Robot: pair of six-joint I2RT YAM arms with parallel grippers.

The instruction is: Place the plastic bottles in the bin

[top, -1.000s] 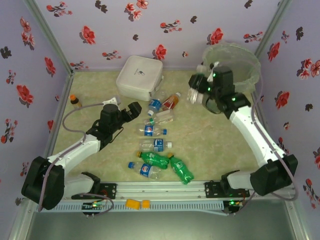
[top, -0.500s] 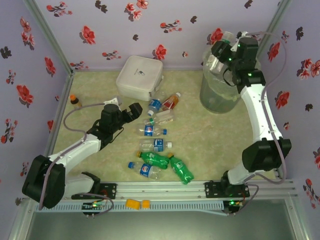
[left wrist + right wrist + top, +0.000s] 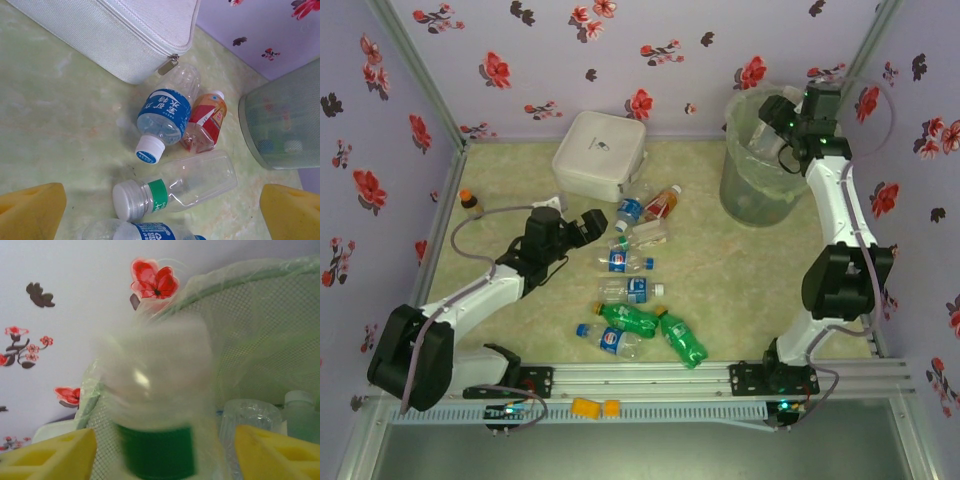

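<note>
Overhead, 2 wrist close-ups; shared bin

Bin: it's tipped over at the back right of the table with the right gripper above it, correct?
No. The bin stands upright, not tipped over; the top external view shows it. It is at the back right of the table with the right gripper above it.

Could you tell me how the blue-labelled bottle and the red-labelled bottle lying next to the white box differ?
The blue-labelled bottle looks wider than the red-labelled bottle. In the left wrist view the blue-labelled bottle's cap points down the picture, while the red-labelled bottle's cap points up. The first looks clear; the second has an orange tint. Both lie on their sides, touching, with white caps, beside the white box.
</note>
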